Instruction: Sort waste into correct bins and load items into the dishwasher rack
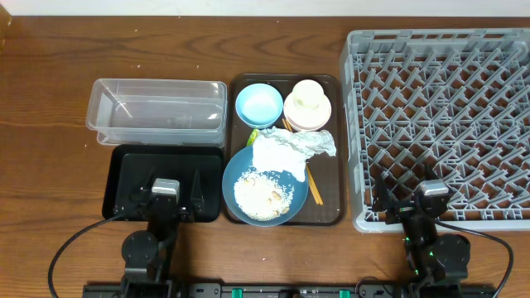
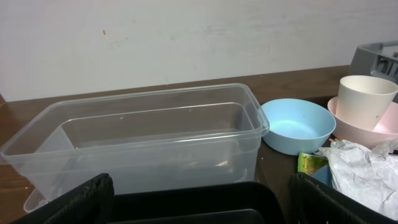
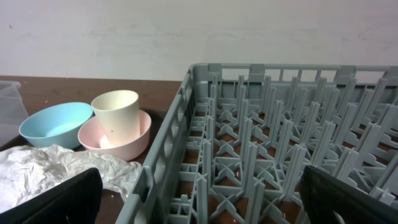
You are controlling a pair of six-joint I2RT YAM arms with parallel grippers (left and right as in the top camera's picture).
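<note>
Nearest us: L claw (image 2: 198, 190) released, fingers spread wide, holding nothing, hovering over the near part of the black tray (image 1: 124, 165). R claw (image 3: 202, 190) likewise released and holding nothing, low over the near-left part of the rack (image 1: 447, 124). Rack's side wall and front pegs stand directly before it.

Centre, on the brown serving tray (image 1: 329, 194): dark-blue plate (image 1: 234, 172) at near-left, its left rim over the tray's edge, w/ a heap of rice (image 1: 263, 194) on it. Crumpled napkin (image 1: 290, 147) lies over the plate's far rim and across the chopsticks (image 1: 315, 187). These run diag. along the plate's right side and reappear beyond the napkin. Snack wrapper (image 2: 309, 163) pokes out at the napkin's left edge, betw. plate and light-blue bowl (image 1: 259, 104); mostly covered.

Farther: clear tub (image 1: 159, 82) just beyond the black tray, both on the desk (image 1: 50, 124), left of the serving tray. Tub's long wall fills most of the L wrist view. Light-blue bowl upright at the tray's far-left. Just right of it is the white bowl (image 1: 321, 116) (reads pale pink in wrist views) w/ the cream cup (image 1: 308, 95) upright inside it. We cannot tell if the two bowls touch. Rack sits just right of the serving tray. Pale wall (image 2: 186, 37) farthest back.
</note>
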